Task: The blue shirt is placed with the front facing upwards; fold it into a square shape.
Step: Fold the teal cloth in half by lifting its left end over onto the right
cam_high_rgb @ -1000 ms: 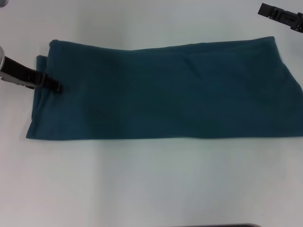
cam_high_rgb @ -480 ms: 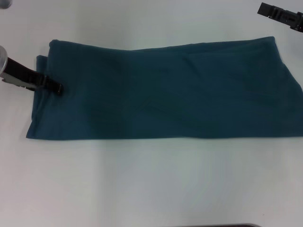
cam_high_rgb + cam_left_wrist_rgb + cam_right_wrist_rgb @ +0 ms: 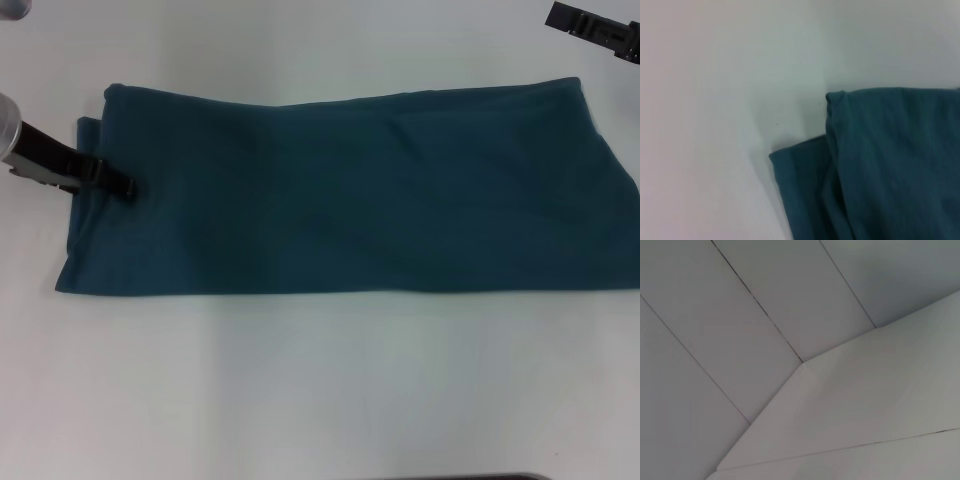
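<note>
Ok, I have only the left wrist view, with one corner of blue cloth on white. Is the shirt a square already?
Observer: No. In the head view the blue shirt lies as one long band across the table.
Operator: And where is the left claw?
Observer: The left claw is at the band's left end, its tip over the cloth.
Operator: And the right one?
Observer: The right claw is far back on the right, apart from the shirt.

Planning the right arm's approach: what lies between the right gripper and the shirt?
Only bare white table separates the right gripper from the shirt, in the head view.
</note>
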You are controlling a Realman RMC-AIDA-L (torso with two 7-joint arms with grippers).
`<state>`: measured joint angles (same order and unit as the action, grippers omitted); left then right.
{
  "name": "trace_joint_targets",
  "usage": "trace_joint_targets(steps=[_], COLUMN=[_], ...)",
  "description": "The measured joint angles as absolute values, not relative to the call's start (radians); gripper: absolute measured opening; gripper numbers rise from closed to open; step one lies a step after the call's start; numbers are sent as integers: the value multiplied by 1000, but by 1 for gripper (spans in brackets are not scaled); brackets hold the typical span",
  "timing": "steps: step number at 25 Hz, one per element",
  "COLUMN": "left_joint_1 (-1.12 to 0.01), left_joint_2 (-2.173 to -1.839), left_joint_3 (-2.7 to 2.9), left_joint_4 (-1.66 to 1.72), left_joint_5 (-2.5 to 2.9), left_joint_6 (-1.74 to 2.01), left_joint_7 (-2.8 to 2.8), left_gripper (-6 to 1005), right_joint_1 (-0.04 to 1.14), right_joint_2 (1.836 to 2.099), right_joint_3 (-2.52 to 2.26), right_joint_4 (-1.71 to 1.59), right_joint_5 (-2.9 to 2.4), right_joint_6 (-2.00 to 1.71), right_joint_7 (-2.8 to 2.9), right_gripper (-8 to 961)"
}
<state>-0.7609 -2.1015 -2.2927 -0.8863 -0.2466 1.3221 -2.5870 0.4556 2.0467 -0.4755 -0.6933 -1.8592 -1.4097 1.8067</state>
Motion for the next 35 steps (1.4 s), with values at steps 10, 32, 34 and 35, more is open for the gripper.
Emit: trace_joint_targets(steps=[10,32,34,35], left_joint_1=[-761,-764,-767,-768], left_joint_2=[-2093,-2091,-2090,-2090], left_joint_3=[-2296,-2293,-2291,-2291], left_joint_4=[-887,-872,-867,-863], left_joint_5=[-247,-247,-247,-247], left_joint_6=[1314,1311,1311,1311], left_joint_7=[-2590,-2591,-2591,-2591], left_gripper=[795,798,798,798], right_joint_1=[456,456,456,456], right_joint_2=[2046,2045,2045,2045], right_joint_3=[-476,-471,-471,-471], right_joint_4=[-691,-690,-690,-691], right_joint_5=[-1859,-1859,-1859,-1859], right_joint_6=[-1410,-1410,-1410,-1410], right_joint_7=[1807,1807,1807,1807], right_gripper=[710,710,710,710])
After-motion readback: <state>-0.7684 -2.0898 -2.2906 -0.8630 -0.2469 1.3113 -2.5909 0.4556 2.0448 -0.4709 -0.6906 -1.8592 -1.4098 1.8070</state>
